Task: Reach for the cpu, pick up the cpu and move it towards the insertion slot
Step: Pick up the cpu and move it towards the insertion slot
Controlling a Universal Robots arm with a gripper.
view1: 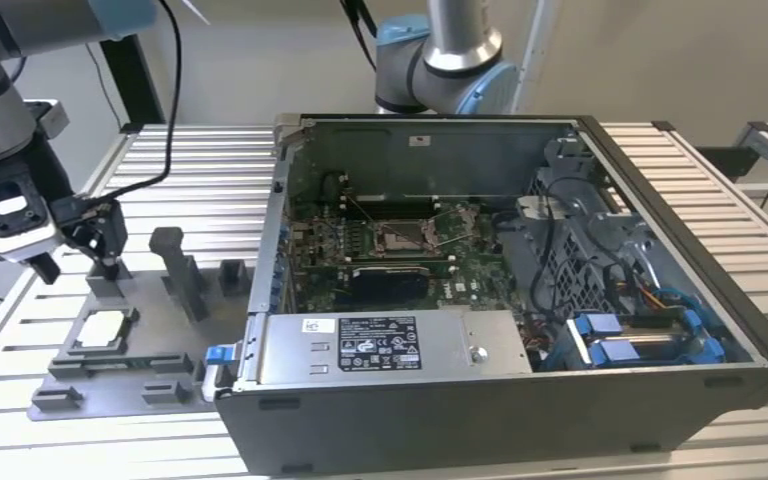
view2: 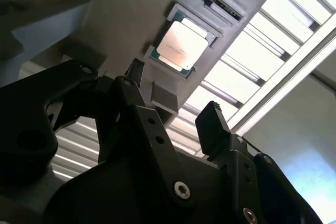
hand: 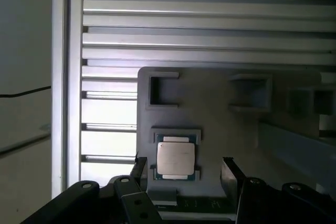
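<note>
Claw [view1: 77,255] hangs over the grey fixture plate [view1: 144,345] on the slatted bench [view1: 197,150], outside the open computer case [view1: 491,420]. The fingers are spread wide with nothing between them. They touch nothing that I can make out.

The cpu [hand: 176,161] lies flat in a shallow square pocket of the fixture plate, pale top up. In the first wrist view it sits straight down the claw's line of sight, centred between the two fingertips [hand: 140,165], with a strip of grey fixture showing on either side. The gap is wider than the chip. The second wrist view shows the tips apart from the chip, with open space between them and it.

The chip is square, so it has no long axis; edge alignment is what matters. In the first wrist view its two side edges run parallel with the inner faces of the fingers. The closing line therefore crosses it edge to edge, not corner to corner.

Raised lips of the pocket hug the chip. I cannot tell whether they leave the fingers room alongside it.

An upright fixture post [view1: 171,255] stands near the claw, off the closing line as far as I can judge.

The insertion slot [view1: 402,237] is on the green motherboard inside the case. It lies well apart from the claw, toward the exterior view's right of it, with the case wall between them.

I judge the reach nearly made and the pick not yet done.
</note>
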